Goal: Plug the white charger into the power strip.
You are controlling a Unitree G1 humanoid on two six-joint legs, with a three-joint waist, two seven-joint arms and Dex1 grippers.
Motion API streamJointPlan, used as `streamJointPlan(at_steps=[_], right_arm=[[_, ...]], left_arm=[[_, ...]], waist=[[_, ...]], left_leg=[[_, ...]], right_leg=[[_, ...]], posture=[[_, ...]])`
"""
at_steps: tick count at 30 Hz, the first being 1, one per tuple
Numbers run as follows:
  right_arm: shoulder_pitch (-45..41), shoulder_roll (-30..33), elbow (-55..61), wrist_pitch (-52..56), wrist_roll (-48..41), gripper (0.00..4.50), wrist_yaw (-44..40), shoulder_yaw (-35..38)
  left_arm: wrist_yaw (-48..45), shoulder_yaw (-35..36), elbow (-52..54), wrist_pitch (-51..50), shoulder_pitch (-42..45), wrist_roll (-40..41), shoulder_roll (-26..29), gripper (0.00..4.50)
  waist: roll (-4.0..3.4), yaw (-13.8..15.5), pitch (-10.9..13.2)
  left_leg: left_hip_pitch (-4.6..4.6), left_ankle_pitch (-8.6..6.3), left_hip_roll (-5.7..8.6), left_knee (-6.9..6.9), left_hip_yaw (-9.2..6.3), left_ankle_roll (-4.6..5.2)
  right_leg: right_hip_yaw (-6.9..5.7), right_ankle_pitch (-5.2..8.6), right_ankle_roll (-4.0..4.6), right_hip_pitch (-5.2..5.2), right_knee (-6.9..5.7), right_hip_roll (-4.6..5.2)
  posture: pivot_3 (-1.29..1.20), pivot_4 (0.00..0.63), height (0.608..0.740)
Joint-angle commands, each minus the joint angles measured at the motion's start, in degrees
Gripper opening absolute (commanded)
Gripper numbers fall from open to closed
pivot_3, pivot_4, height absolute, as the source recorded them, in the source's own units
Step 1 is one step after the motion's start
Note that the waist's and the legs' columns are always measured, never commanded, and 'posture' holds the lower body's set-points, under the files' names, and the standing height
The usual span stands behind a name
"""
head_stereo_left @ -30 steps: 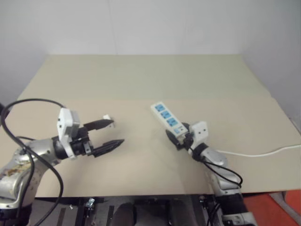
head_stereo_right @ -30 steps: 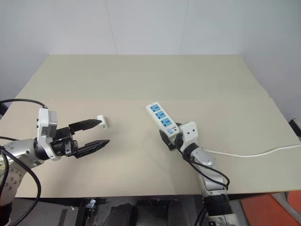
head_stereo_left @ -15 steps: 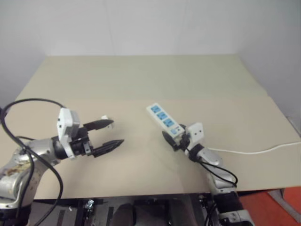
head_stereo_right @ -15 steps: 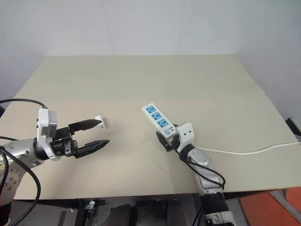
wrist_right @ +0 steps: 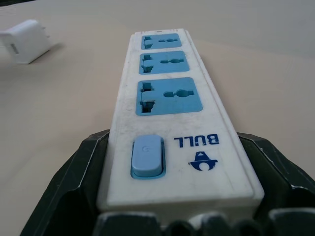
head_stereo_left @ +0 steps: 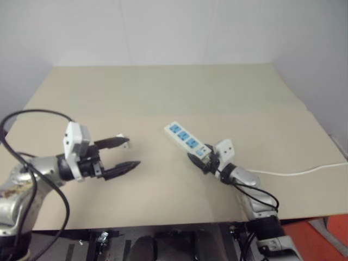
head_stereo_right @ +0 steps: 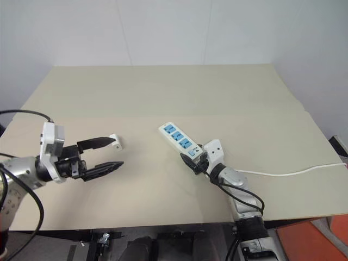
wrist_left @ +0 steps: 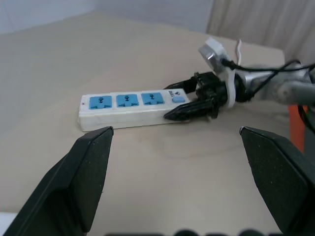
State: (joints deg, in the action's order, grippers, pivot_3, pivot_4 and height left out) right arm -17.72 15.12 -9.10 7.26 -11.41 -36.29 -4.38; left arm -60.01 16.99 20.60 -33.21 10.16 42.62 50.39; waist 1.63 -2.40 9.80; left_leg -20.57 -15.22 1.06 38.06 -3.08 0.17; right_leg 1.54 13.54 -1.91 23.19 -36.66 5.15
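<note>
The power strip (head_stereo_right: 178, 139), a long white bar with three blue socket faces, lies slanted on the tan table (head_stereo_right: 163, 92). My right gripper (head_stereo_right: 197, 161) is shut on its switch end, with a black finger (wrist_right: 83, 172) pressed against each long side. The white charger (head_stereo_right: 115, 142), a small white block, rests on the table to the left, and it is seen again beyond the strip's far end (wrist_right: 24, 41). My left gripper (head_stereo_right: 116, 152) hovers open, its farther fingertip beside the charger, apart from it. Nothing sits between its fingers (wrist_left: 93, 167).
The strip's thin white cable (head_stereo_right: 283, 174) runs from the switch end to the table's right edge. A black cable (head_stereo_left: 32, 117) loops over my left arm. A wall rises behind the table.
The right gripper has swung the power strip so its far end sits further left. Left gripper and charger stay where they were.
</note>
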Motion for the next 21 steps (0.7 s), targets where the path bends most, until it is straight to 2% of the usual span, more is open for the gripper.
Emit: streamJointPlan(at_steps=[1,6,10,13,16,21], right_arm=[[-1.92,1.52,-2.49,-1.80,-1.65,3.42,-6.64,-0.74],[-3.22,2.05,-3.67,-2.67,-1.74,3.42,-10.27,-1.48],[-3.10,1.26,-3.77,-2.73,-1.43,3.42,-10.52,-1.87],[-2.96,0.64,-3.17,-2.38,-1.51,3.42,-10.64,-2.16],[-2.24,0.32,-1.48,-1.59,-1.96,3.42,-10.91,-2.58],[-1.49,0.42,0.04,-1.10,-2.03,3.42,-10.75,-2.71]], left_arm=[[-6.40,-2.96,-8.10,5.07,7.77,-5.28,4.97,4.50],[-21.55,-15.30,-29.42,19.08,28.51,-19.63,11.38,4.50],[-31.49,-29.56,-50.55,40.28,48.20,-34.18,11.56,4.50],[-32.49,-39.97,-65.26,57.41,59.28,-39.63,9.79,4.50],[-32.49,-46.72,-78.07,74.45,67.42,-45.26,5.31,4.50],[-32.49,-54.72,-88.92,92.98,73.57,-52.87,1.31,4.50]], waist=[[0.00,-0.07,0.00],[0.01,-0.26,0.02],[0.04,-0.35,0.01],[0.05,-0.39,0.01],[0.08,-0.25,-0.01],[0.09,-0.53,0.00]], left_leg=[[0.02,0.00,0.00,0.00,0.08,0.00],[0.04,0.00,-0.01,0.00,0.22,0.00],[-0.12,0.00,-0.01,0.00,0.28,0.00],[-0.28,0.00,-0.01,0.05,0.30,0.01],[-0.59,0.00,-0.01,0.14,0.30,0.03],[-1.44,-0.08,-0.02,0.61,0.27,0.16]], right_leg=[[0.00,0.00,0.00,-0.02,0.01,-0.03],[0.03,0.01,-0.01,0.01,-0.04,-0.10],[0.04,0.00,0.00,0.12,-0.02,-0.14],[0.06,0.01,-0.01,0.26,-0.06,-0.16],[0.09,0.01,-0.03,0.56,-0.12,-0.15],[0.08,-0.01,-0.05,1.26,-0.45,-0.17]], posture=[[0.00,0.150,0.740],[0.00,0.150,0.740],[0.00,0.150,0.740],[0.00,0.150,0.740],[0.00,0.150,0.740],[0.00,0.150,0.740]])
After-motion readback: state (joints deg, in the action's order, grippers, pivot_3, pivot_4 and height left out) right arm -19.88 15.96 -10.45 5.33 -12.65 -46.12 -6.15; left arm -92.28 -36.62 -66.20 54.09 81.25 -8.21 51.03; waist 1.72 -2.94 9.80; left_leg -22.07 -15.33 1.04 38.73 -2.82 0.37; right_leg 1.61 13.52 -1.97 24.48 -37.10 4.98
